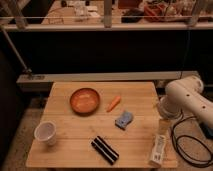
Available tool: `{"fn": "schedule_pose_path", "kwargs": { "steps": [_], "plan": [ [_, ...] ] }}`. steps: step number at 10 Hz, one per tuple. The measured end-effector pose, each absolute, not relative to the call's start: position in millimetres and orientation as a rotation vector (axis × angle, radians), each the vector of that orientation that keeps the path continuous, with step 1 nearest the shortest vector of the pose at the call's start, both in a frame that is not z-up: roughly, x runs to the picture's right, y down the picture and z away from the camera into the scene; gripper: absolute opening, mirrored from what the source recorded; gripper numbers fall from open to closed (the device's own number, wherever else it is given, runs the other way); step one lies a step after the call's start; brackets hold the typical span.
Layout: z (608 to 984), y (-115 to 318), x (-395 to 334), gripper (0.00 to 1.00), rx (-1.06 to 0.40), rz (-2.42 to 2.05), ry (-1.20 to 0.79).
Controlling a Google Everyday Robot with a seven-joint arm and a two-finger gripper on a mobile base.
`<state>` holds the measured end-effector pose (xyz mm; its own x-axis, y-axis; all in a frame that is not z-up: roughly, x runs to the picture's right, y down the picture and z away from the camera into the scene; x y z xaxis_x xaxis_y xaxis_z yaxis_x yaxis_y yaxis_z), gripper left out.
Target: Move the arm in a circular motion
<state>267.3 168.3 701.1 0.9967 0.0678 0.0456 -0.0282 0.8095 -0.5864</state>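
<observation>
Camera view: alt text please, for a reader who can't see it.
A white robot arm bends in over the right edge of a wooden table; its tool points down. On the table sit an orange bowl, a carrot, a small blue object, a white cup, a black object and a white bottle.

My arm (189, 99), glossy white, built of thick rounded tube segments and bulbous joints, enters from the frame's right edge and hangs beside the right side of the table (75, 147). One fat segment slants up and left to a rounded elbow, below which a round joint end hangs over the table's right edge. My gripper points down below that joint end.
</observation>
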Motion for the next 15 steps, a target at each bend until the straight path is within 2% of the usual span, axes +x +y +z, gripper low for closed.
{"fn": "schedule_pose_path", "kwargs": {
  "steps": [9, 11, 15],
  "plan": [
    [669.8, 191.4, 52.2, 0.80, -0.676, -0.302, -0.331],
    [680.9, 181.2, 4.4, 0.80, -0.674, -0.334, -0.382],
    [745.7, 122.6, -33.4, 0.80, -0.657, -0.320, -0.368]
  ]
}}
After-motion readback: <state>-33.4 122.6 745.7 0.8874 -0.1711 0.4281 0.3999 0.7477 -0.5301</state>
